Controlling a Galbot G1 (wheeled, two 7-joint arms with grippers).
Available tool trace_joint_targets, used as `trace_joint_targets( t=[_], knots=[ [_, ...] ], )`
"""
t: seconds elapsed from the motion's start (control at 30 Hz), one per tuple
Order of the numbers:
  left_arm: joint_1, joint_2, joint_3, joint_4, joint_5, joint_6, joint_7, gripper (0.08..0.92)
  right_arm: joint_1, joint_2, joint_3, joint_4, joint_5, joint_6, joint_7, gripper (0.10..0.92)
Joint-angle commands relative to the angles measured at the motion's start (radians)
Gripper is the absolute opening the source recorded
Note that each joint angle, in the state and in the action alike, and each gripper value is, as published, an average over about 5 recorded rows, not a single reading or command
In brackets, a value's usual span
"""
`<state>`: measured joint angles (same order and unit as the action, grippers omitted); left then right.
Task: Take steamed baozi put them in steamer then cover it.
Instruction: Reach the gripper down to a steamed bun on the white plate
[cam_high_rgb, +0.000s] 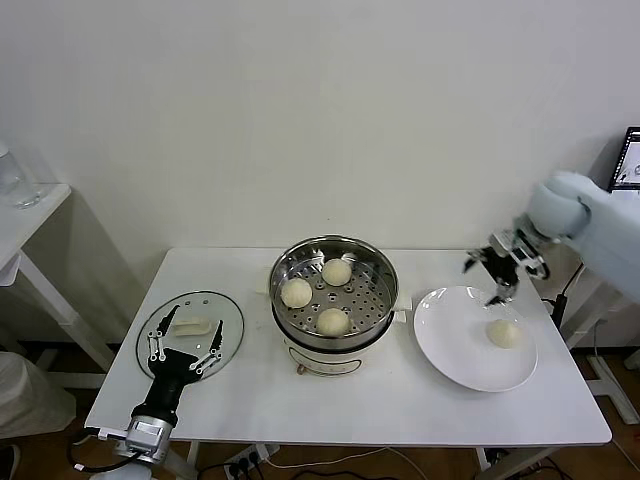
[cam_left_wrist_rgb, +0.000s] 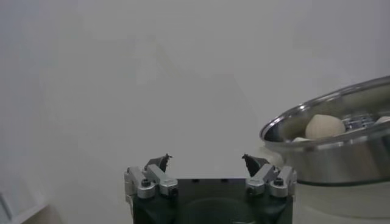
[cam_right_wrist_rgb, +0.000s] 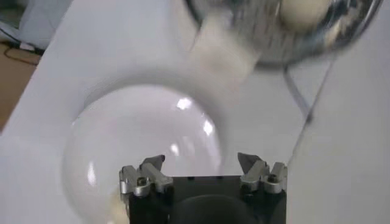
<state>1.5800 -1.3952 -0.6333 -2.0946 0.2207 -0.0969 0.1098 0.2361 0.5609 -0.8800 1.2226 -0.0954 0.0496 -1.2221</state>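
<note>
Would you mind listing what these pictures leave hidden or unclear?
- Steamer: its white base is mostly hidden under the pot in the head view.
- Cover: its near edge is hidden by the open left gripper.
- Plate: the last baozi is hidden behind the open right gripper in the right wrist view.

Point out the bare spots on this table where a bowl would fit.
Bare table runs along the near edge, in front of the steamer and plate. A smaller patch lies behind the glass lid. The gaps either side of the steamer are tight.
</note>
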Motion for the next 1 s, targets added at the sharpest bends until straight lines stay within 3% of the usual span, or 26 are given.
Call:
trace_joint_targets(
  t=[0.03,0.53,1.0],
  knots=[
    [0.005,0.0,0.001,-0.004,0.005,-0.001,-0.001,0.823,-0.377,-0.022,0.384,-0.194,-0.193,-0.011,0.0,0.823],
    [0.011,-0.005,0.0,0.0,0.014,-0.005,-0.002,0.823,-0.413,0.093,0.412,-0.311,-0.227,0.017,0.122,0.823],
    [0.009,-0.006,-0.001,0.013,0.015,-0.005,-0.002,0.823,-0.416,0.14,0.401,-0.343,-0.234,0.025,0.139,0.823]
  ],
)
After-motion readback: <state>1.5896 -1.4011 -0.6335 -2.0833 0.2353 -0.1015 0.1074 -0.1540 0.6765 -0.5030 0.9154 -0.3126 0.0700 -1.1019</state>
